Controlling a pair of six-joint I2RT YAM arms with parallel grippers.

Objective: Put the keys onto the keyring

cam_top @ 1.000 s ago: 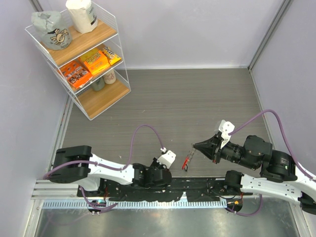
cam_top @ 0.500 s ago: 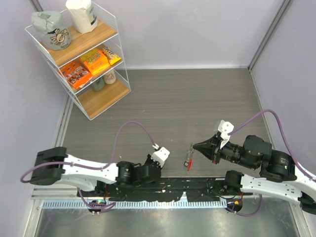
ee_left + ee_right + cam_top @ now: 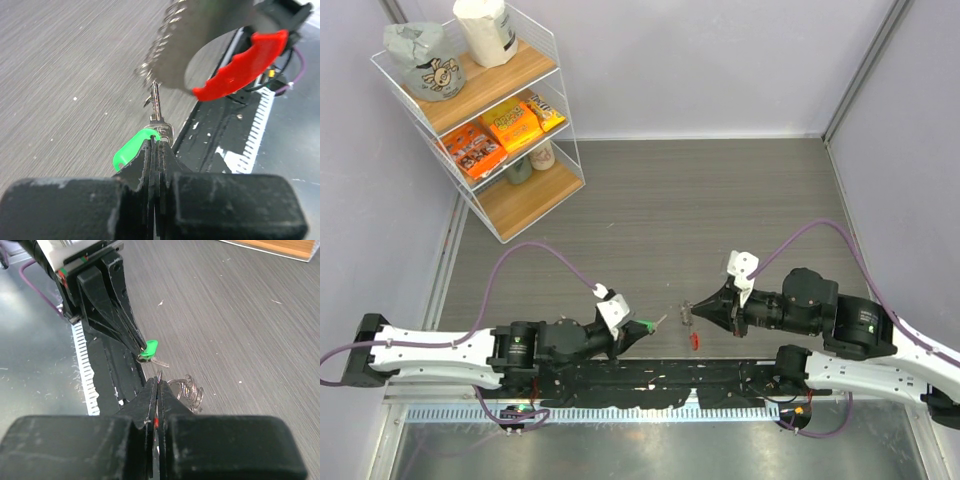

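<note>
My left gripper (image 3: 638,329) is shut on the green-headed key (image 3: 647,326), its blade pointing right at the keyring. In the left wrist view the green head (image 3: 131,148) sticks out of the shut tips (image 3: 156,146), and the blade (image 3: 156,102) reaches up to the silvery chain (image 3: 165,35) beside the red arc (image 3: 245,65). My right gripper (image 3: 688,312) is shut on the keyring (image 3: 692,325), whose red arc hangs below. In the right wrist view the ring wire (image 3: 160,375) shows at my tips (image 3: 159,382), with coils (image 3: 189,390) beside it and the green key (image 3: 148,349) just beyond. The black key is out of view.
A wire shelf rack (image 3: 535,195) with snack packs and bags stands at the back left. A black rail (image 3: 720,385) and a white toothed strip (image 3: 580,412) run along the near edge. Purple cables (image 3: 535,255) arch over both arms.
My left arm has stretched out to the left and its gripper now points right with the green key at its tip. My right gripper has moved left with the keyring.
</note>
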